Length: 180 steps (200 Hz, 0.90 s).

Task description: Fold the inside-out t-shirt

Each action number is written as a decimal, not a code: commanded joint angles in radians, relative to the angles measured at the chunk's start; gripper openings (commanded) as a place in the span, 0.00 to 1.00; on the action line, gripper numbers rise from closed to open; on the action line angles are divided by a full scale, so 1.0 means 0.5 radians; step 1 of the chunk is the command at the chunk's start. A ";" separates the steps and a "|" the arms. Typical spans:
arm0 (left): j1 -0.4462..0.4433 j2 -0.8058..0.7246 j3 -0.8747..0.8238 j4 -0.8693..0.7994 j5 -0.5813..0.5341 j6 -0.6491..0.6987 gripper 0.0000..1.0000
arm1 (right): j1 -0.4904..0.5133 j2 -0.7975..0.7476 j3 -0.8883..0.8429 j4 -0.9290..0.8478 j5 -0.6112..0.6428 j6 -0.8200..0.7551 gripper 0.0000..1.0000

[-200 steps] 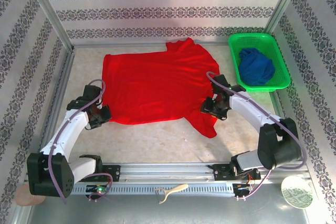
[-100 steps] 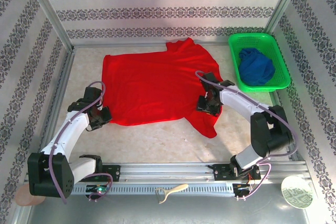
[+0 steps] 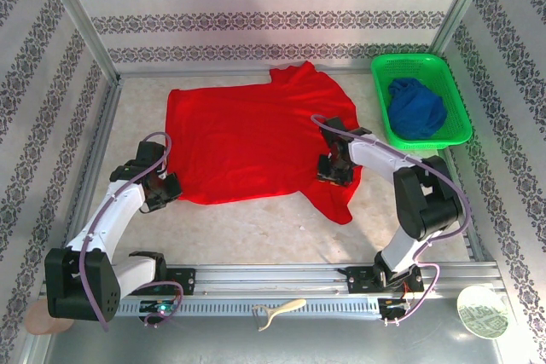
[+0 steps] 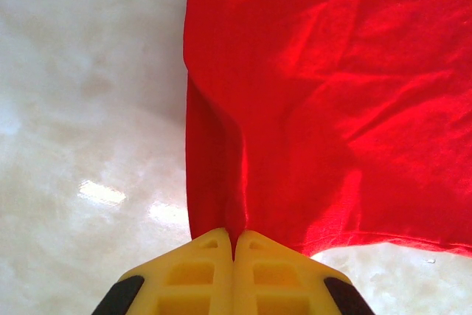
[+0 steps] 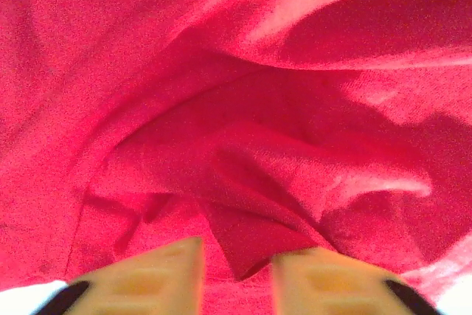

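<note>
Marbled tabletop (image 3: 256,228): left pincer (image 4: 234,240) clamps t-shirt (image 3: 247,138) corner; right pincer (image 5: 236,256), elbow bent, straddles fold, apart.

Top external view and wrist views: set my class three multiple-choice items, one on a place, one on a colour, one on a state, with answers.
1. Where does the dark blue garment lie? A on a shelf; B on a chair; C in the green basket.
2. What colour is the t-shirt's upward side? A plain red; B white; C striped.
3. The left gripper is: A wide open; B shut on the t-shirt's edge; C shut on nothing.
Answers: C, the top view shows it inside the basket's walls; A, no print shows; B, the left wrist view shows cloth pinched between closed fingers.
</note>
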 commanded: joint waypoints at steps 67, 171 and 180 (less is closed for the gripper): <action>0.082 0.038 0.160 -0.030 0.015 0.088 0.00 | 0.082 -0.508 -0.298 -0.056 -0.052 0.130 0.00; 0.477 0.059 0.247 -0.111 0.114 0.291 0.00 | 0.532 -1.479 -0.848 -0.328 0.122 0.786 0.00; 0.477 0.066 0.250 -0.104 0.136 0.287 0.00 | 0.505 -1.445 -0.794 -0.339 0.129 0.744 0.00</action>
